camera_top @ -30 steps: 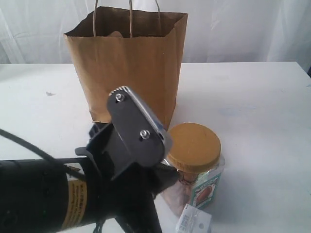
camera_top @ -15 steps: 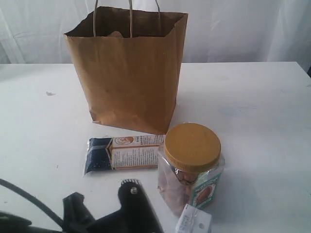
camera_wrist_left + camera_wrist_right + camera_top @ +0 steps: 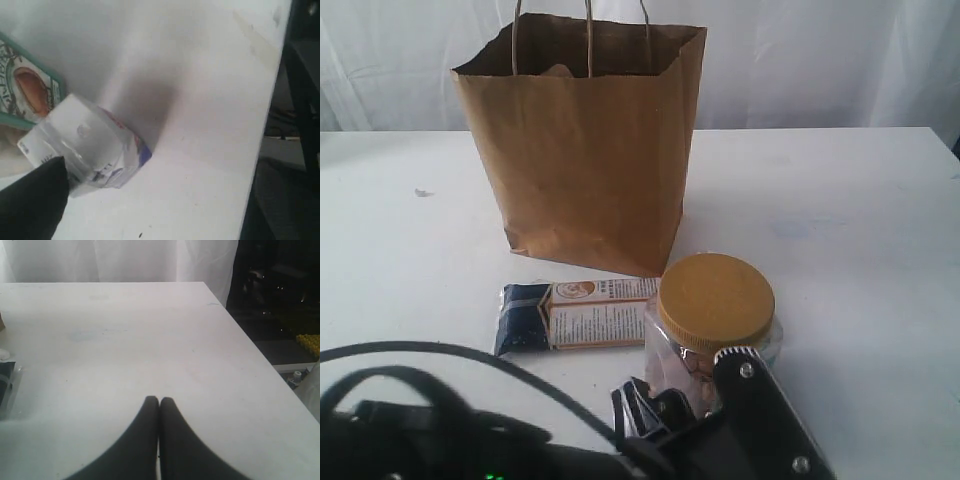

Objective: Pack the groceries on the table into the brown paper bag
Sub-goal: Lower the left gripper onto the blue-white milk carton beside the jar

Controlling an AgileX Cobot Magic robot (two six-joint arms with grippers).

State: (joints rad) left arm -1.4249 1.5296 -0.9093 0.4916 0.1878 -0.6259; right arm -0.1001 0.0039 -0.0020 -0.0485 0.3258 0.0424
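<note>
The brown paper bag (image 3: 580, 140) stands upright at the back of the table (image 3: 860, 230). In front of it lie the long navy-orange packet (image 3: 575, 315) and the clear jar with the mustard-yellow lid (image 3: 715, 300). My left gripper (image 3: 705, 415) is low in front of the jar. In the left wrist view the small white carton (image 3: 87, 145) lies by the jar's label (image 3: 27, 90), right beside one black finger (image 3: 32, 200). The other finger is at the lower right of the frame, so the jaws stand wide apart. My right gripper (image 3: 159, 401) is shut and empty over bare table.
The table's edge (image 3: 265, 125) runs close to the carton, with dark floor beyond it. White curtains (image 3: 820, 60) hang behind the bag. The right side of the table (image 3: 125, 340) ends at an edge with dark clutter past it.
The left arm, raised in front of the bag one second ago, dropped low and swung right in front of the jar. It now covers the white carton in the exterior view.
</note>
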